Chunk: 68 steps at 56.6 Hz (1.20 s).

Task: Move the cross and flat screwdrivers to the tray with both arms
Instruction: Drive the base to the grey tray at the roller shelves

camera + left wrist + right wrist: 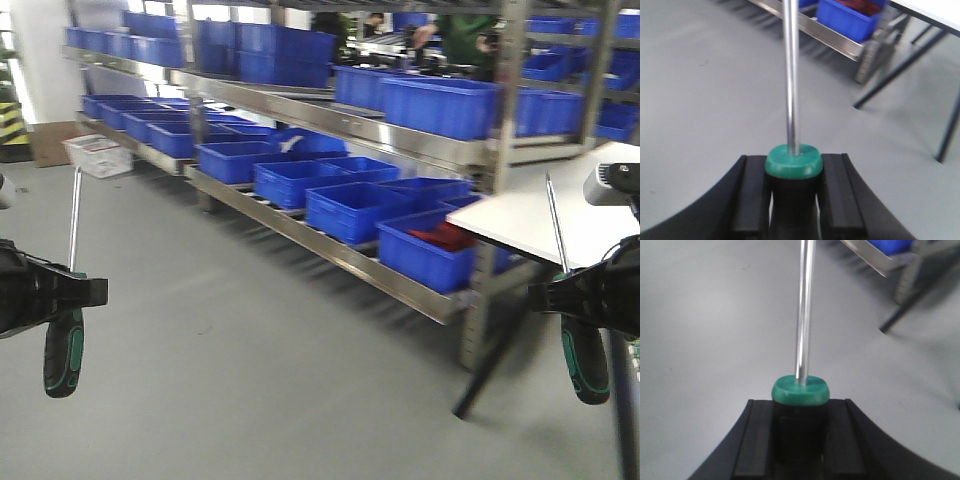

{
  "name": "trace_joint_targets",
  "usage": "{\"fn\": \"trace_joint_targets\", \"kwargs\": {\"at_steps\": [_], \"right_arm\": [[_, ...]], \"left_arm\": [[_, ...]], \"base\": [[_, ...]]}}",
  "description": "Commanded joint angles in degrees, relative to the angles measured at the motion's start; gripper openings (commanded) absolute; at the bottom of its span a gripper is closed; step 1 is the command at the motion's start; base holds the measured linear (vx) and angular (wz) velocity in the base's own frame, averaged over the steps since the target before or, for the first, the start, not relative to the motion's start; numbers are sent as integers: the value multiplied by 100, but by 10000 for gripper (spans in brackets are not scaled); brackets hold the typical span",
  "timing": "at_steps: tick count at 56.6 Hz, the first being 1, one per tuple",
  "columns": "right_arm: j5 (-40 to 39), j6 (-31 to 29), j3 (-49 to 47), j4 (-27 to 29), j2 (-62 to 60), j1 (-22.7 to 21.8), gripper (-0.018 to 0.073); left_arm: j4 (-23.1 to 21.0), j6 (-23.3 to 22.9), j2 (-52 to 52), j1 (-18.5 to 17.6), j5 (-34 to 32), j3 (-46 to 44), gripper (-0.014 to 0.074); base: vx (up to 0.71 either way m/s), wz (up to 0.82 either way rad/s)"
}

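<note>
Two screwdrivers, two grippers, one in each. From where I stand facing the shelves, the left gripper [72,291] sits at 9 o'clock and is clamped on the left screwdriver [64,356] near the top of its handle. The black-and-green grip hangs down toward 6 o'clock and the thin steel shaft stands straight up to 12. Seen from that wrist, the two black pads [753,196] press against either side of the dark handle just under its green collar [792,162], with no gap showing.

At 3 o'clock the right gripper [566,293] is closed the same way on the right screwdriver [586,362]. Its handle points to 6 and its shaft leans a touch toward 11. From the right wrist, the pads [759,440] hug the handle below the green collar [801,390].

Both tools are held in the air over the bare grey floor [260,380], well apart from each other.

Behind them, one steel rack [330,240] runs from 10 o'clock toward 4, carrying rows of blue bins [356,211], too many to count surely. One bin holds something red [442,238]. One white table [520,225] juts in at 2 o'clock
</note>
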Motion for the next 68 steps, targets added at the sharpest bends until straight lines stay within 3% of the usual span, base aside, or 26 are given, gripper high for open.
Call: {"fn": "trace_joint_targets", "kwargs": {"at_steps": [1,41,68], "right_arm": [[-430,-14,-162,19,-183,-9,-8],[-432,-14,-162,-7,-183,-9,-8],[-432,-14,-162,-7,-183,-9,-8]], "left_arm": [[-92,-20,-195,-31,-494,-153,-3],[-92,-20,-195,-31,-494,-153,-3],[-92,-20,-195,-31,-494,-153,-3]], "base": [[58,57],[60,58],[60,36]]}}
